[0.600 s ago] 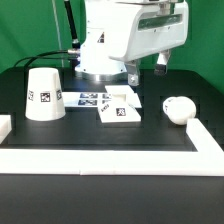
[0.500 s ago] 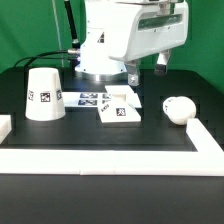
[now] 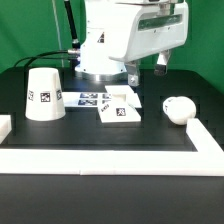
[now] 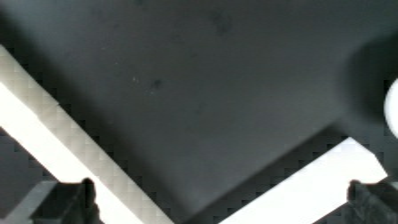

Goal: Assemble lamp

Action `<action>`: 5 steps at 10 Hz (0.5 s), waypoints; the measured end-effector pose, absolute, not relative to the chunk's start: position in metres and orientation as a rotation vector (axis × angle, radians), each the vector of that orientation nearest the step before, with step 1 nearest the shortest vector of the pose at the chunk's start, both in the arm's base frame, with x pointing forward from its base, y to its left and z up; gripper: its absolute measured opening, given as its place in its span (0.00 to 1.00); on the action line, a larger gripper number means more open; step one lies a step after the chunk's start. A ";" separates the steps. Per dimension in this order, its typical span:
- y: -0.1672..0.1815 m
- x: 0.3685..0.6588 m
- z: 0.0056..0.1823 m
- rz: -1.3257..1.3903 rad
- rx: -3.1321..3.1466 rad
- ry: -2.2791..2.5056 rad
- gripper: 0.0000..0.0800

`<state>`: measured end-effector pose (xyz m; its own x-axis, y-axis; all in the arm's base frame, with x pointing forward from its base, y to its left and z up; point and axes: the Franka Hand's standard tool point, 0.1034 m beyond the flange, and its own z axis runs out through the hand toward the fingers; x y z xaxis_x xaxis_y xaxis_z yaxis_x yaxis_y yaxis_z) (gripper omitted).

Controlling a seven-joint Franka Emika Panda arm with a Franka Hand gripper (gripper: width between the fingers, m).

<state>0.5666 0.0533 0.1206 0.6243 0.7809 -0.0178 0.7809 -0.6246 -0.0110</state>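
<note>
The white cone shade (image 3: 45, 93) stands on the black table at the exterior view's left. The small square base (image 3: 120, 110) lies in the middle, just in front of the arm. The round-headed bulb (image 3: 180, 108) lies on its side at the right. In the wrist view my gripper (image 4: 217, 205) is open, its two dark fingertips (image 4: 63, 200) far apart with nothing between them, above the dark table. A white rounded edge (image 4: 391, 105) shows at that picture's border; I cannot tell which part it is. In the exterior view the fingers are visible below the robot body.
The marker board (image 3: 92, 99) lies flat behind the base. A raised white border (image 3: 100, 160) runs along the table's front, with a short piece at the left (image 3: 5, 125). The big white robot body (image 3: 130, 35) fills the back. White strips (image 4: 45, 130) cross the wrist view.
</note>
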 end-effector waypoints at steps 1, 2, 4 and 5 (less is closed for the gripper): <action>0.048 0.561 0.119 0.027 -2.840 -1.346 0.87; 0.041 0.551 0.118 0.001 -2.876 -1.290 0.87; 0.032 0.522 0.115 -0.051 -2.957 -1.131 0.87; 0.029 0.513 0.111 -0.059 -2.969 -1.104 0.87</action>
<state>0.5126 0.0287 0.1113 0.7567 0.6532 0.0257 0.6523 -0.7570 0.0380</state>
